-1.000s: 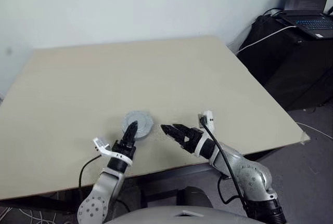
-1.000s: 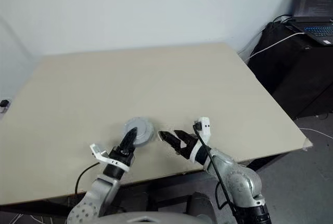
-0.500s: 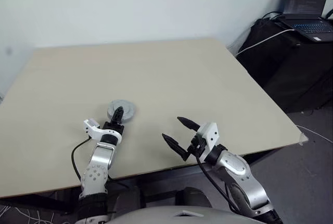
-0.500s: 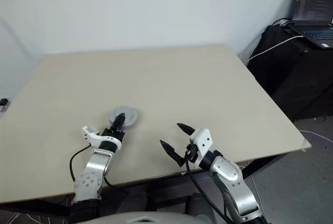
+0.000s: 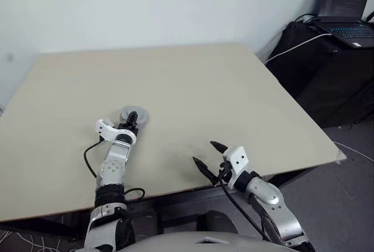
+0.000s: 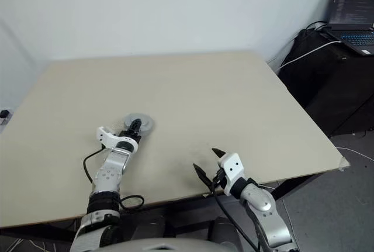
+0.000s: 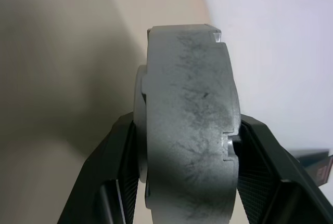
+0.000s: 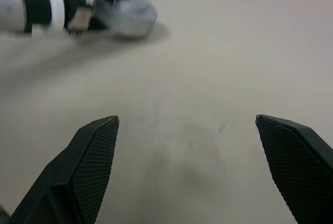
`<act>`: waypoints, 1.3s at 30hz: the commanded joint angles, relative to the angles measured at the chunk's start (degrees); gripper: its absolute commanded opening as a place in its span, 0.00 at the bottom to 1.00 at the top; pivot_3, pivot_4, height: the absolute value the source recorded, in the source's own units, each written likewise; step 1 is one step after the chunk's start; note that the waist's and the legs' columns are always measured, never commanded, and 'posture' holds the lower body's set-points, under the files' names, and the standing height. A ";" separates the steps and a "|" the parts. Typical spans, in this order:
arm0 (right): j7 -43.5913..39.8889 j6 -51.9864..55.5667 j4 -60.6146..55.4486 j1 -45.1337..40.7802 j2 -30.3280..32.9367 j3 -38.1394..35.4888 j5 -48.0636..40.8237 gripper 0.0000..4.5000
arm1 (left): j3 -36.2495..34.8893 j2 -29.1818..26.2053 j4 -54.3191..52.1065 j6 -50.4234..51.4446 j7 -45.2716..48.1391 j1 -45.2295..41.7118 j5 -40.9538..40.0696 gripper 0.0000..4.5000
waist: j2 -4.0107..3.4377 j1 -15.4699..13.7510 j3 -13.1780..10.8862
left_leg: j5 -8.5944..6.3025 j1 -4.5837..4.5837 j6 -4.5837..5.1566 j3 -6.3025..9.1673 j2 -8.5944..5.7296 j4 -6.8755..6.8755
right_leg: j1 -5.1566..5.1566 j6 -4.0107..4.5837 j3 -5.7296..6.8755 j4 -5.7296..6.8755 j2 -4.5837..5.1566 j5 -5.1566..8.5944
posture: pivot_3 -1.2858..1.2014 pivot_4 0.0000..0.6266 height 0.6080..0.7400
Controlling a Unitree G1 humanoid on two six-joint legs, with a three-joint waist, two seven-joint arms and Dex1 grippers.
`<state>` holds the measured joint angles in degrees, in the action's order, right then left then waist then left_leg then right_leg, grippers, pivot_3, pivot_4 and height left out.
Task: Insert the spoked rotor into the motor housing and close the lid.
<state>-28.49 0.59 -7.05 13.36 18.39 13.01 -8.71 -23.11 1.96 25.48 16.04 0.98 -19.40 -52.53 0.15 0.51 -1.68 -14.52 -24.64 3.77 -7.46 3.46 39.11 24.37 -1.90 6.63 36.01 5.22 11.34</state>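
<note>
We see the left gripper (image 5: 132, 118) pinching the grey lid (image 5: 134, 115) by its rim, its fingers (image 7: 122, 182) pressed on either side of the disc, down at the table (image 5: 193, 88), around 8 o'clock of the tabletop's middle. We cannot tell whether the disc rests on the table. The right gripper (image 5: 210, 154) hangs at 5 o'clock over the near edge, jaws spread wide and empty, well apart from the lid.

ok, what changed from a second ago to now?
The left gripper carried the grey disc assembly away from the near edge, further onto the table. The right gripper pulled back to the near edge. Left grip stays shut on the assembly; right stays open, empty.
</note>
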 commanded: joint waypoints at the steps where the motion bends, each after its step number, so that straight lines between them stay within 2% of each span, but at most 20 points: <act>1: 0.34 0.90 -1.45 -0.25 -0.12 -0.39 0.69 1.00 | -0.13 -0.80 1.49 -0.78 0.68 -4.36 2.73 0.47 | 0.01 0.08 0.00 | 0.00 0.00 0.00 -0.01 0.00 0.01 | -0.01 -0.02 -0.01 0.00 0.00 -0.01 | 0.52 0.00 1.00; 3: 0.11 1.35 -1.84 -0.12 -0.11 -0.28 0.97 1.00 | -0.17 -0.91 3.11 -0.30 0.19 -5.26 4.29 0.47 | 0.02 0.12 0.01 | 0.00 0.00 0.00 -0.01 0.00 0.01 | -0.01 -0.03 -0.01 0.00 0.00 -0.02 | 0.52 0.00 1.00; 10: 0.56 2.99 -2.22 -0.55 -0.72 0.00 2.33 1.00 | -0.37 -0.26 5.41 -0.08 -3.25 -5.83 9.36 0.98 | 0.01 0.11 0.18 | 0.00 0.10 0.01 0.00 0.01 0.05 | -0.10 -0.06 -0.02 0.01 0.01 -0.05 | 0.52 0.00 1.00; 15: 0.65 4.07 -2.85 -0.79 -1.27 -0.15 2.63 1.00 | -0.59 1.18 0.19 1.67 -4.98 -2.29 9.83 0.99 | -0.05 0.35 0.33 | -0.01 0.34 0.02 0.01 0.04 0.04 | -0.30 -0.06 -0.03 0.01 0.03 -0.05 | 0.52 0.00 1.00; 21: 0.13 4.93 -3.15 -0.46 -1.83 -0.27 1.96 1.00 | 1.59 2.03 -14.40 11.58 -7.21 8.49 8.40 0.99 | -0.16 0.69 0.45 | -0.06 0.36 0.06 -0.03 0.04 0.02 | -0.29 -0.04 -0.06 -0.02 0.07 -0.05 | 0.52 0.00 1.00; 24: -0.38 4.76 -3.00 -0.27 -2.17 -0.36 1.46 1.00 | 3.76 0.83 -20.66 16.22 -5.83 13.77 8.38 0.99 | -0.28 0.78 0.55 | -0.08 0.47 0.08 -0.07 0.03 0.01 | -0.37 -0.04 -0.07 -0.01 0.10 -0.04 | 0.52 0.00 1.00; 29: -0.78 4.47 -2.37 -0.05 -2.77 -0.55 0.93 1.00 | 9.87 -5.09 -30.81 19.08 2.24 24.46 11.47 0.99 | -0.54 1.02 0.69 | -0.13 0.93 0.07 -0.17 0.07 -0.11 | -0.69 -0.04 -0.06 -0.02 0.22 -0.03 | 0.52 0.00 1.00; 33: -0.92 4.18 -2.36 0.26 -3.15 -0.77 0.17 1.00 | 15.38 -9.60 -36.79 15.40 10.31 30.82 15.71 0.99 | -0.68 0.92 0.65 | -0.13 0.91 0.06 -0.16 0.10 -0.19 | -0.61 -0.04 -0.06 -0.02 0.34 -0.03 | 0.52 0.00 1.00; 35: -0.81 3.90 -2.56 0.76 -3.64 -1.23 -0.57 1.00 | 18.95 -11.86 -39.01 10.25 13.15 34.03 21.13 0.99 | -0.74 0.77 0.61 | -0.14 0.85 0.05 -0.17 0.10 -0.26 | -0.54 -0.03 -0.08 -0.03 0.40 -0.03 | 0.52 0.00 1.00; 39: 1.03 2.12 -3.01 1.94 -4.99 -2.68 -1.02 1.00 | 23.76 -12.72 -41.22 -1.76 14.71 38.80 31.05 0.99 | -0.78 0.36 0.57 | -0.15 0.75 0.03 -0.31 0.09 -0.56 | -0.24 0.02 -0.26 -0.12 0.50 0.00 | 0.52 0.00 1.00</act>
<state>-28.31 4.85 -7.77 15.54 13.71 11.81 -8.80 -0.84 -10.54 -12.44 20.07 14.77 19.53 -25.42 -0.62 0.87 -1.11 -14.66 -23.93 3.79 -7.85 3.55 38.48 24.24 -1.87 6.28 35.89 5.71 11.35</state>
